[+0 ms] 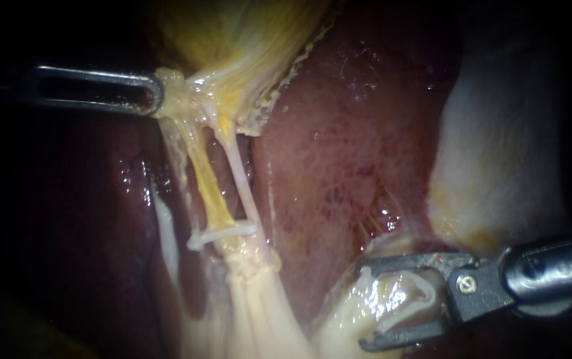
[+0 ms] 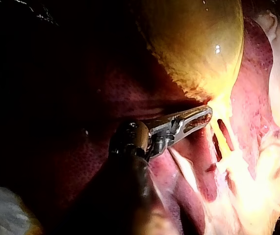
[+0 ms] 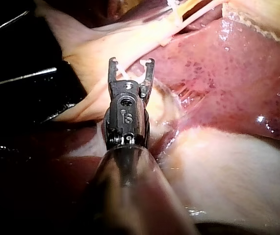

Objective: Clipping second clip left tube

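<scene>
The left instrument (image 1: 153,93), a slim steel shaft ending in a slotted claw, is reaching in from the left. Its claw is clenched on the pale yellowish tissue where the glossy yellow-green gallbladder (image 2: 193,44) is narrowing to its neck. The left wrist view is showing the two halves of the claw pressed together on that tissue.

Two tubes are running down from the neck, side by side over the dark red, wet liver (image 1: 339,153). The left tube (image 1: 207,183) is the thicker, yellow one, stretched taut and slanting down to the right. The thin white right tube (image 1: 241,183) is lying just beside it. A small white clip (image 1: 223,233) is sitting crosswise on the lower end of the left tube. Its right end is touching the thin tube, though I cannot tell whether it is enclosing that one as well.

The right instrument (image 1: 366,306), with a dark metal forked claw, is coming in from the right, low in the endoscope view. Its claw is released and gaping wide over a lump of pale cream tissue (image 1: 392,299). It is hanging well apart from the left tube, below and to its right.
</scene>
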### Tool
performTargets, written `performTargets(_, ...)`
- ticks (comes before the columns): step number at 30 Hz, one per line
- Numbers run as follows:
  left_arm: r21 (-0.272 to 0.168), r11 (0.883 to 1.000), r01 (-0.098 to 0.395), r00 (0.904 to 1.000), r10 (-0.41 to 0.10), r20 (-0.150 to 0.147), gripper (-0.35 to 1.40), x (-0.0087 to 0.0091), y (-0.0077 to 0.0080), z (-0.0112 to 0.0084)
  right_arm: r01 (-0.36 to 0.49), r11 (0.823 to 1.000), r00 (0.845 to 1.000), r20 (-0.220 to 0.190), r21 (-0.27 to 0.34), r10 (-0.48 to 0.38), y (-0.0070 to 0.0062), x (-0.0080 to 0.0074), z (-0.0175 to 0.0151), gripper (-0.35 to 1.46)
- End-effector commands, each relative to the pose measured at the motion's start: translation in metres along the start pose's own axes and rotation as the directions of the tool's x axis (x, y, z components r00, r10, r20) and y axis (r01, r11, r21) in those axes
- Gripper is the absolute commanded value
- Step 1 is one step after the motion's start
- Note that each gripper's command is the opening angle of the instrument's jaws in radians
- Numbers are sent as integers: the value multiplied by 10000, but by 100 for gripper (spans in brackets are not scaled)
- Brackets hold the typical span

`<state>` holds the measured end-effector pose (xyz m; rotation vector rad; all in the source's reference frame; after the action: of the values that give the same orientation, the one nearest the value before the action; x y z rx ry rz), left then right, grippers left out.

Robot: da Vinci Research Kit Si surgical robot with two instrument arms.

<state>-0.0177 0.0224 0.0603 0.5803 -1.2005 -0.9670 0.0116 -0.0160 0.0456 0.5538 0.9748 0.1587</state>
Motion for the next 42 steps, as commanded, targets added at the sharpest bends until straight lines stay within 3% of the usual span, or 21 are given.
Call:
performTargets(1, -24, 10000, -16, 10000, 16, -3, -35, 1, 0, 1, -12, 10000, 10000, 6, -7, 12, 2, 1, 2, 49)
performTargets(15, -58, 10000, -38, 10000, 38, 14, -35, 6, -2, 9, -324, 9993, 9994, -99, -160, 322, 30, 17, 33, 50)
performTargets(30, -48, 10000, -40, 10000, 40, 11, -35, 6, -3, 12, -977, 9951, 9938, -542, -179, 966, 54, 45, 82, 50)
performTargets(42, -55, 10000, -38, 10000, 39, 15, -35, 6, -3, 13, -1478, 9890, 9858, -791, 78, 1479, 78, 43, 102, 49)
